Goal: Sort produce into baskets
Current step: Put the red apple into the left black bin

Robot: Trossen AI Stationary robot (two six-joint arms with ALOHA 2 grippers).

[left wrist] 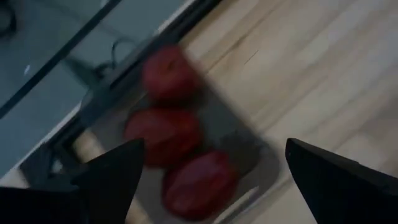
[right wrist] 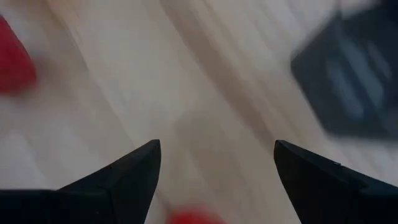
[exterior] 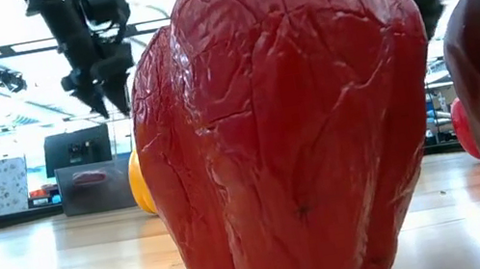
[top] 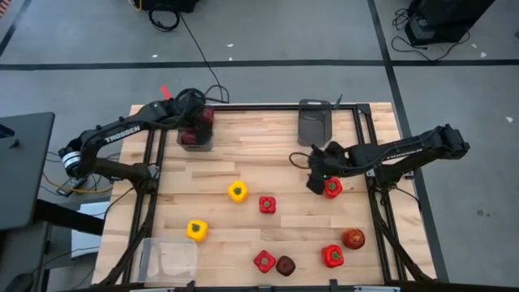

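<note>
- Left gripper: fingers spread, empty, above the dark grey bin at the table's far left edge. The bin holds three dark red pieces.
- Right gripper: fingers apart, empty, just beside a red bell pepper; the second grey bin stands near, farther back.
- Recommended step: centre the right fingers over the pepper, descend vertically, then close on its widest part.
- Remaining produce lies scattered on the table; the clear bin sits at the near left corner.
- Legible marking: "TROSSEN" on the left arm.

Left arm bent, reaching to the table's far left; left gripper spread wide. Right arm reaching in from the right; right gripper also spread, pointing down.
</note>
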